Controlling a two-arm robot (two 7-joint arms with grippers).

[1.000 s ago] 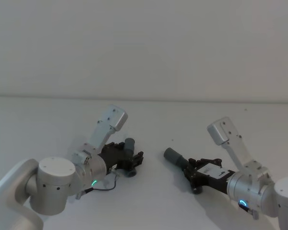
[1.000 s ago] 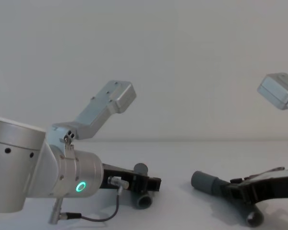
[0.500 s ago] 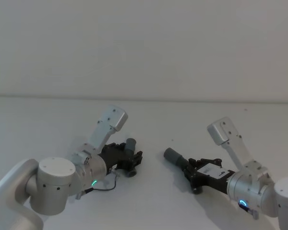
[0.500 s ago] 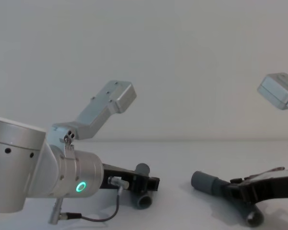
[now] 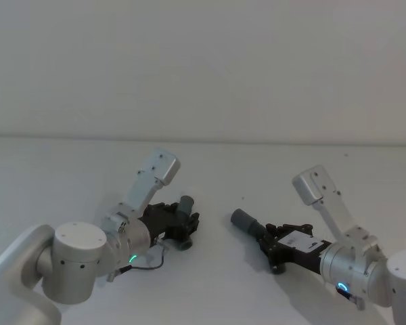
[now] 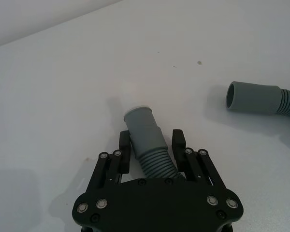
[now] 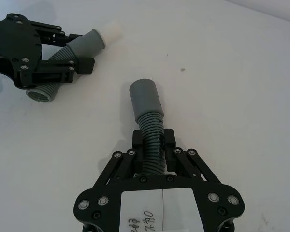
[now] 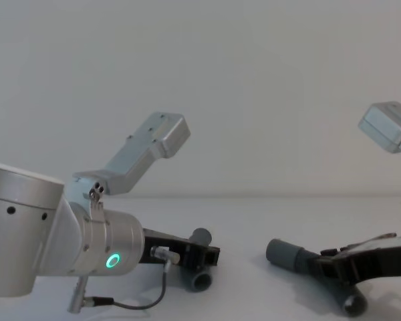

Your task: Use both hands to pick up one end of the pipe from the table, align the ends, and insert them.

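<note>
With both pieces low on the table (image 5: 216, 291), we have the left gripper (image 6: 152, 142) still closing around the short hose piece (image 6: 144, 126) and the right gripper (image 7: 153, 140) clamped on the longer hose piece (image 7: 152, 126); next we likely lift and point the cuffs (image 7: 143, 96) at each other.

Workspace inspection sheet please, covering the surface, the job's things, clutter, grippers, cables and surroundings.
Surface: white table, plain and matte.
Job's things: short hose piece and longer hose piece; their cuffs are apart with bare table between, not lined up, not joined.
Clutter: nothing seen.
Grippers: left gripper still closing around the short hose piece at its ribbed part; right gripper shut on the longer hose piece's ribs just behind its cuff.
Cables: thin black cable looping below the left wrist, apart from both hoses.
Surroundings: plain pale wall behind the table.
</note>
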